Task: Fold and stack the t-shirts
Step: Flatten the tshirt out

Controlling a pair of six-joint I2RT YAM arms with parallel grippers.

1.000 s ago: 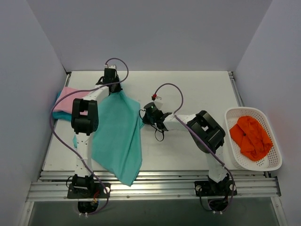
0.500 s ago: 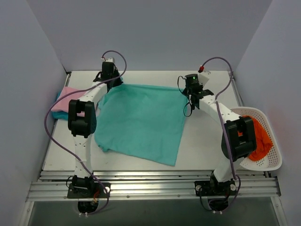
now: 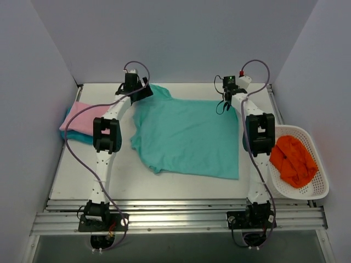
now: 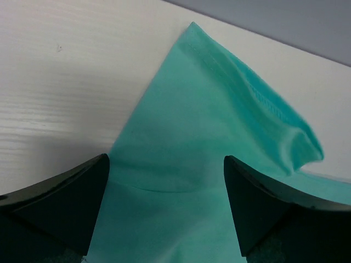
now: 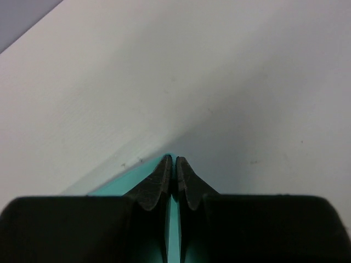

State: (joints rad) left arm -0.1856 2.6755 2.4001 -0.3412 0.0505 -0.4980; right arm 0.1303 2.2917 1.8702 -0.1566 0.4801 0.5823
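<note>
The mint-teal t-shirt lies spread flat across the middle of the table. My left gripper is over its far left corner. In the left wrist view that gripper stands open, with the shirt's sleeve lying loose on the table between and beyond the fingers. My right gripper is at the far right corner; in the right wrist view it is shut on a thin edge of the teal fabric. A folded pink t-shirt rests on a darker turquoise one at the left edge.
A white mesh basket holding an orange cloth stands at the right edge of the table. The grey back wall runs just behind both grippers. Bare table shows in front of the shirt, towards the arm bases.
The right arm drew the teal shirt out to the right and back and it went from hanging to spread flat. The left gripper opened and let go of its corner; the right stayed shut.
</note>
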